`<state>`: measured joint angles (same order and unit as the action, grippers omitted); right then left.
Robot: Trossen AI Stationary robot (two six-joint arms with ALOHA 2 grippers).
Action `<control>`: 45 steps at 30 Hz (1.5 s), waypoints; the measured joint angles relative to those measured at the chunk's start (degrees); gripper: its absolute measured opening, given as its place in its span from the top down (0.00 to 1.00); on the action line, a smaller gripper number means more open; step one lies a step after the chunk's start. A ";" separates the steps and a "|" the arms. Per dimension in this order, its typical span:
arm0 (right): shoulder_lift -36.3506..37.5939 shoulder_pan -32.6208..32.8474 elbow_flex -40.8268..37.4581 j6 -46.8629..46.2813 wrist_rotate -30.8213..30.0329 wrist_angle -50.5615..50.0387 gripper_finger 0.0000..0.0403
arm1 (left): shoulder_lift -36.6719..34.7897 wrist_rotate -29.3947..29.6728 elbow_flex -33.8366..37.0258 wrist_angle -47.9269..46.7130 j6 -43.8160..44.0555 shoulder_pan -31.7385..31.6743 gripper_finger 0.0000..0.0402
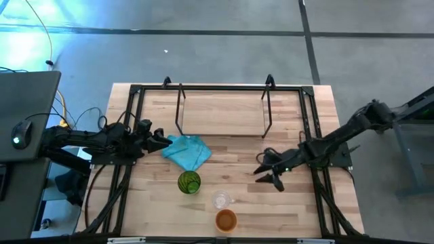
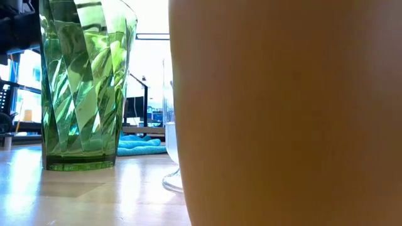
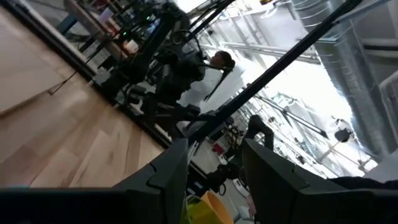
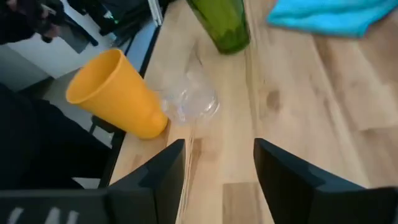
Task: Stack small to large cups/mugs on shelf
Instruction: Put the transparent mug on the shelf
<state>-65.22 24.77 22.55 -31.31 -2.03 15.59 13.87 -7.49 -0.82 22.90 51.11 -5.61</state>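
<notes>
Counter point(image 1: 291, 210): light wooden top with a black frame, carrying all the items below.

Shelf point(image 1: 222, 108): low rack, light board on thin black legs, standing at the far edge of the counter, centred. Nothing rests on it.

Green cup point(image 1: 189, 182): tall, faceted, translucent, upright, left of centre, toward the near edge. Just beside the cloth's near end.

Clear cup point(image 1: 221, 199): small, transparent, upright, between the green cup and the orange cup, apart from the green one and close to the orange one.

Orange cup point(image 1: 226, 219): medium, upright, at the near edge, roughly centred. It fills most of the low view.

Teal cloth point(image 1: 186, 152): crumpled, lying left of centre, between the shelf and the green cup.

Right hand point(image 1: 266, 171): fingers spread apart, holding nothing, low above the counter right of centre, well apart from the three cups and aimed toward them.

Left hand point(image 1: 163, 141): at the left side of the counter, its tip at the cloth's left end; fingers parted in the left wrist view, nothing between them.
</notes>
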 joint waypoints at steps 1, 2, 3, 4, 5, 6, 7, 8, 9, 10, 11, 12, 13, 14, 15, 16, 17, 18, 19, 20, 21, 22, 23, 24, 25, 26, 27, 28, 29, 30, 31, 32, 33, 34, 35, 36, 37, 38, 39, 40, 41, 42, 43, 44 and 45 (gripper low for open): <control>-1.69 1.08 0.00 -0.15 -0.69 1.19 0.54 | 0.00 0.01 0.00 -0.35 0.29 0.00 0.64; -3.52 2.17 0.00 -0.19 -1.03 2.44 0.54 | 0.00 0.03 0.00 -0.63 0.45 0.00 0.64; -5.26 3.27 0.00 -0.20 -1.33 3.75 0.54 | 0.00 0.23 0.00 -0.79 0.73 0.00 0.64; -7.08 4.31 0.00 -0.21 -1.88 5.61 0.54 | 0.00 0.38 0.00 -0.79 1.02 0.00 0.64; -8.91 5.36 0.18 -0.50 -2.50 7.47 0.54 | 0.00 0.45 0.00 -0.77 1.44 0.00 0.64; -10.63 6.32 0.83 -0.86 -3.35 8.52 0.54 | 0.00 0.47 0.00 -0.77 1.77 0.00 0.64; -12.27 7.23 1.85 -0.69 -4.31 9.17 0.54 | 0.00 0.48 0.00 -0.75 2.01 0.00 0.64; -13.94 8.13 3.22 0.25 -5.38 9.43 0.54 | 0.00 0.48 0.00 -0.75 2.35 0.00 0.64; -15.51 8.93 4.79 1.74 -6.62 9.56 0.54 | 0.00 0.48 0.00 -0.75 2.80 0.00 0.65; -17.12 9.72 6.44 3.75 -8.25 9.51 0.54 | 0.00 0.50 0.00 -0.75 3.11 0.00 0.65; -18.76 10.45 8.09 6.04 -10.01 9.53 0.54 | 0.00 0.52 0.00 -0.69 3.19 0.00 0.65; -20.46 11.08 9.87 8.26 -11.72 9.53 0.54 | 0.00 0.52 0.00 -0.52 3.21 0.00 0.65; -22.02 11.62 11.47 10.48 -13.43 9.31 0.54 | 0.00 0.56 0.00 -0.35 3.21 0.00 0.65; -23.51 12.05 12.87 12.02 -15.06 8.83 0.54 | 0.00 0.60 0.00 -0.15 3.23 0.00 0.65; -24.95 12.39 14.05 12.79 -16.61 8.06 0.54 | 0.00 0.63 0.00 0.03 3.23 0.00 0.65; -26.32 12.64 14.83 13.13 -18.09 7.25 0.54 | 0.00 0.63 0.00 0.07 3.23 0.00 0.65; -27.64 12.85 15.24 12.55 -19.28 6.95 0.54 | 0.00 0.63 0.00 0.08 3.24 0.00 0.65; -28.83 13.01 15.32 11.44 -20.18 7.14 0.54 | 0.00 0.63 0.00 0.08 3.30 0.00 0.65; -29.82 13.16 15.29 9.80 -20.55 7.63 0.54 | 0.00 0.63 0.00 0.08 3.34 0.00 0.65; -30.80 13.22 15.23 8.16 -20.54 8.81 0.54 | 0.00 0.63 0.00 0.08 3.34 0.00 0.65; -31.58 13.24 15.23 6.62 -20.56 9.59 0.54 | 0.00 0.63 0.00 0.08 3.34 0.00 0.65; -32.34 13.31 15.21 5.44 -20.56 10.58 0.54 | 0.00 0.63 0.00 0.08 3.34 0.00 0.65; -33.07 13.41 15.20 4.50 -20.62 11.92 0.54 | 0.00 0.63 0.00 0.08 3.34 0.00 0.65; -33.57 13.50 15.19 4.28 -21.28 13.52 0.54 | 0.00 0.63 0.00 0.08 3.32 0.00 0.65; -33.89 13.65 15.20 4.23 -22.34 15.21 0.54 | 0.00 0.63 0.00 0.07 3.32 0.00 0.65; -34.13 13.82 15.48 4.26 -23.59 16.23 0.54 | 0.00 0.62 0.00 0.08 3.32 0.00 0.65; -34.24 13.95 15.91 4.29 -24.74 16.42 0.54 | 0.00 0.50 0.00 0.08 3.31 0.00 0.65; -34.26 13.97 16.23 4.31 -25.54 16.42 0.54 | 0.00 0.28 0.00 0.08 3.23 0.00 0.65; -34.26 13.97 16.49 4.31 -26.00 16.40 0.54 | 0.00 -0.18 0.00 0.08 3.14 0.00 0.65; -34.26 13.95 16.81 4.31 -26.08 16.35 0.54 | 0.00 -0.91 0.00 0.06 3.06 0.00 0.65; -34.26 13.91 17.15 4.27 -26.17 16.37 0.54 | 0.00 -1.77 0.00 0.04 2.95 0.00 0.65; -34.26 13.92 17.56 4.26 -26.20 16.35 0.54 | -0.02 -2.65 0.00 0.02 2.95 0.02 0.65; -34.26 13.92 18.06 4.26 -26.10 15.99 0.54 | -0.02 -3.58 0.00 -0.10 2.95 0.02 0.65; -34.26 13.92 18.64 4.28 -25.72 15.04 0.54 | -0.02 -4.45 0.00 -0.27 2.70 0.02 0.65; -34.26 13.92 19.18 4.28 -25.34 13.66 0.54 | -0.02 -5.11 0.00 -0.31 2.47 0.02 0.65; -34.26 13.96 19.69 4.27 -25.09 12.14 0.54 | -0.02 -5.44 0.00 -0.30 2.22 0.04 0.65; -34.26 14.03 20.10 4.28 -24.76 11.04 0.54 | -0.02 -5.44 0.00 -0.27 2.23 0.04 0.64; -34.26 14.16 20.47 4.31 -24.62 10.18 0.54 | -0.02 -5.17 0.00 -0.28 2.17 0.03 0.65; -34.26 14.33 20.65 4.40 -24.62 9.81 0.54 | -0.02 -4.70 0.00 -0.32 1.81 0.01 0.64; -34.26 14.56 20.65 4.57 -24.58 9.34 0.54 | -0.02 -4.27 0.00 -0.35 1.20 0.00 0.65; -34.26 14.77 20.65 4.55 -24.50 8.55 0.54 | -0.02 -3.55 0.00 -0.35 0.74 0.00 0.65; -34.26 14.90 20.65 4.31 -24.44 7.88 0.54 | -0.02 -2.71 0.00 -0.33 0.72 0.00 0.64; -34.26 15.02 20.65 4.04 -24.43 7.58 0.54 | -0.02 -1.77 0.00 -0.35 0.70 0.00 0.64; -34.26 15.14 20.65 3.62 -24.41 7.45 0.54 | -0.02 -1.10 0.00 -0.35 0.60 0.00 0.64; -34.26 15.22 20.65 3.11 -24.42 7.28 0.54 | -0.02 -0.75 0.00 -0.34 0.33 0.00 0.64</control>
<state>-99.48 39.99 43.20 -28.20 -26.45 22.87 13.85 -8.23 -0.82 22.56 51.44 -5.61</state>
